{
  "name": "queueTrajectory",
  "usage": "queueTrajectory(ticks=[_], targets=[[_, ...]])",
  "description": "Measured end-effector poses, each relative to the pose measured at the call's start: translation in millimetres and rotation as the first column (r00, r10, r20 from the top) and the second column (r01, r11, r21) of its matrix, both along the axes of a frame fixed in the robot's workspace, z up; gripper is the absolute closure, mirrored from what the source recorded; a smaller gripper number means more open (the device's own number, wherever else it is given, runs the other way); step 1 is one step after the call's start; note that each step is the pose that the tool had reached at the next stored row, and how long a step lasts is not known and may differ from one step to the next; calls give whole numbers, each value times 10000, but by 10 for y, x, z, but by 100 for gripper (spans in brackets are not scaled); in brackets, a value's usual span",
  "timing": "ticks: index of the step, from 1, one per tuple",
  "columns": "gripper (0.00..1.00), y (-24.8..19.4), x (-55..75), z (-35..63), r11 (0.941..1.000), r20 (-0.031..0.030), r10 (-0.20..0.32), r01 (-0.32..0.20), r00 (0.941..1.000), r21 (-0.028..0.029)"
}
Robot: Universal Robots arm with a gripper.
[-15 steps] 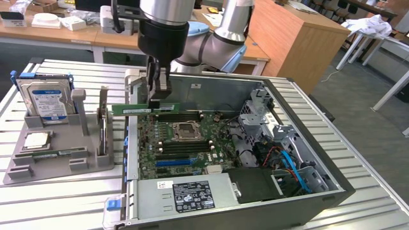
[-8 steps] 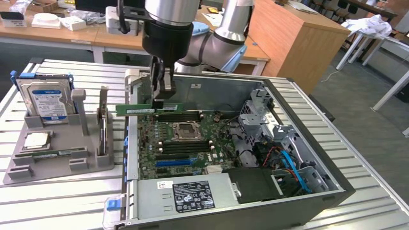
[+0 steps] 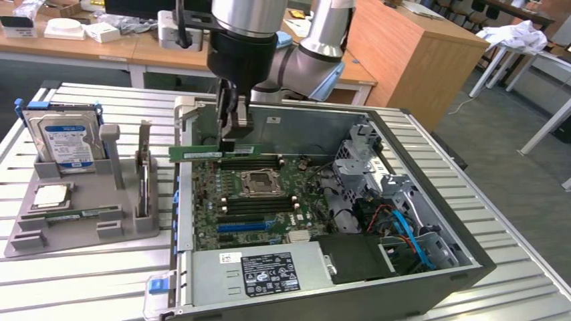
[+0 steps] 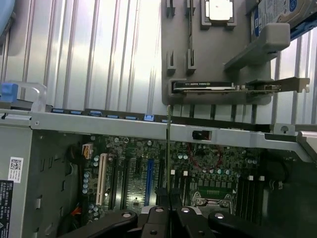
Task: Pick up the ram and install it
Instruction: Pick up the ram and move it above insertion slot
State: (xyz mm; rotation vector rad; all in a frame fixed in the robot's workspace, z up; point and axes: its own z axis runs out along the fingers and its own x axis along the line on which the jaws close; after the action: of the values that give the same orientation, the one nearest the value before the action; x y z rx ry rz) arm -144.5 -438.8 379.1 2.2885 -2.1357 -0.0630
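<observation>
The ram (image 3: pixel 198 153) is a thin green stick with a white label. It is held level over the open computer case, above the far rim of the motherboard (image 3: pixel 234 212). My gripper (image 3: pixel 234 140) is shut on the ram's end towards the exterior view's right. Just below it lie the long black memory slots (image 3: pixel 259 162), beside the CPU socket (image 3: pixel 259 180). In the wrist view the ram (image 4: pixel 169 148) shows edge-on as a thin line running out from between my gripper's (image 4: pixel 170 212) fingers, which are shut on it, over the board.
A grey holder (image 3: pixel 80 231) at the exterior view's left carries a blue-labelled hard drive (image 3: pixel 64 140), a square CPU chip (image 3: pixel 52 196) and an upright card (image 3: pixel 143 175). The case walls (image 3: pixel 428 200) and power supply (image 3: pixel 259 271) surround the board. The slatted metal table (image 3: pixel 80 281) lies underneath.
</observation>
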Motion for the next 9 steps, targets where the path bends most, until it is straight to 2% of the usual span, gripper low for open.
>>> queueTrajectory(ticks=[9], targets=[[88,0,119,0,10000,0,1,-1,10000,0]])
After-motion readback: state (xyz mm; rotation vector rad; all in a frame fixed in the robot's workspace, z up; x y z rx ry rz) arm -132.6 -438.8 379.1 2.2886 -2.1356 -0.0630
